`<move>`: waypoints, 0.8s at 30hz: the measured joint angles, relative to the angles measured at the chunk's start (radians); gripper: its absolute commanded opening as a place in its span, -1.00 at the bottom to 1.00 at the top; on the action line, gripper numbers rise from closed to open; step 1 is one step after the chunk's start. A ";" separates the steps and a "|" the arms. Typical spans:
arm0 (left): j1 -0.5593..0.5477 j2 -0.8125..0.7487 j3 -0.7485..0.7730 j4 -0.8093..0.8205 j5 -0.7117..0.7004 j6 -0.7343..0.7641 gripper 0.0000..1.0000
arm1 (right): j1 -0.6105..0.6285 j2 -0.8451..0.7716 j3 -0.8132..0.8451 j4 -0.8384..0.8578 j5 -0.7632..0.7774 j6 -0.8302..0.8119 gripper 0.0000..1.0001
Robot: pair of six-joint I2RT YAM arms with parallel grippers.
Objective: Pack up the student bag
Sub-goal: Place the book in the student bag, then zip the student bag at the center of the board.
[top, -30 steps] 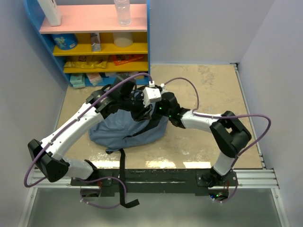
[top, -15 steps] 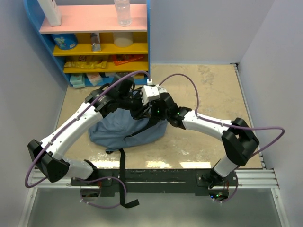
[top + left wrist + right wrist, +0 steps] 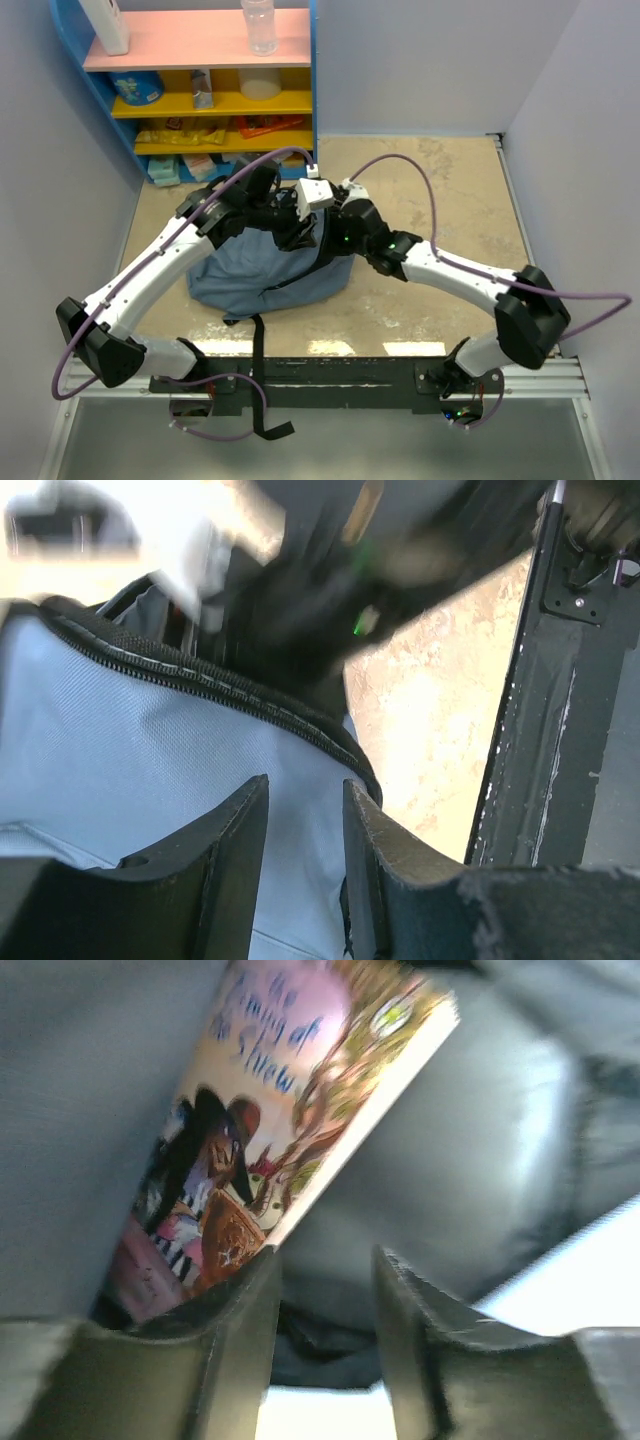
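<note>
The slate-blue student bag (image 3: 255, 275) lies on the table left of centre, its opening toward the right. Both grippers meet at that opening. My left gripper (image 3: 290, 222) is part open and empty over the bag's blue front fabric (image 3: 120, 740), just below the black zipper (image 3: 200, 685); in the left wrist view the gripper (image 3: 305, 785) has fabric beyond its empty gap. My right gripper (image 3: 318, 228) is inside the bag, part open, closing and still empty (image 3: 328, 1255). A paperback book (image 3: 270, 1090) with a colourful cover leans against the grey lining (image 3: 450, 1160), its lower corner touching my left-hand finger (image 3: 240, 1330).
A blue shelf unit (image 3: 305, 100) stands at the back left with a clear bottle (image 3: 258, 25), snacks and packets. A black strap (image 3: 258, 370) trails over the near rail (image 3: 400, 375). Walls close in on both sides.
My right arm has moved slightly right at the bag's opening, its elbow swinging out to the right. My left arm has barely moved.
</note>
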 measured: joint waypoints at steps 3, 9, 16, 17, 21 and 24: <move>0.005 -0.007 -0.005 0.001 0.002 0.000 -0.21 | -0.027 -0.096 -0.029 -0.019 0.036 -0.008 0.28; 0.010 -0.010 -0.008 0.001 0.002 0.000 -0.21 | -0.103 -0.202 -0.042 -0.036 0.072 -0.049 -0.63; 0.020 -0.023 -0.010 0.001 0.002 -0.001 -0.21 | -0.161 -0.089 -0.042 -0.056 0.080 -0.058 -1.00; 0.020 -0.024 -0.010 0.001 0.002 -0.004 -0.21 | -0.160 -0.060 -0.042 -0.058 0.078 -0.058 -1.00; 0.021 -0.032 -0.010 0.001 0.002 -0.005 -0.22 | -0.159 0.025 -0.042 -0.047 0.060 -0.055 -1.00; 0.031 -0.039 -0.023 0.003 0.002 -0.005 -0.22 | -0.157 0.057 -0.027 -0.023 0.036 -0.047 -1.00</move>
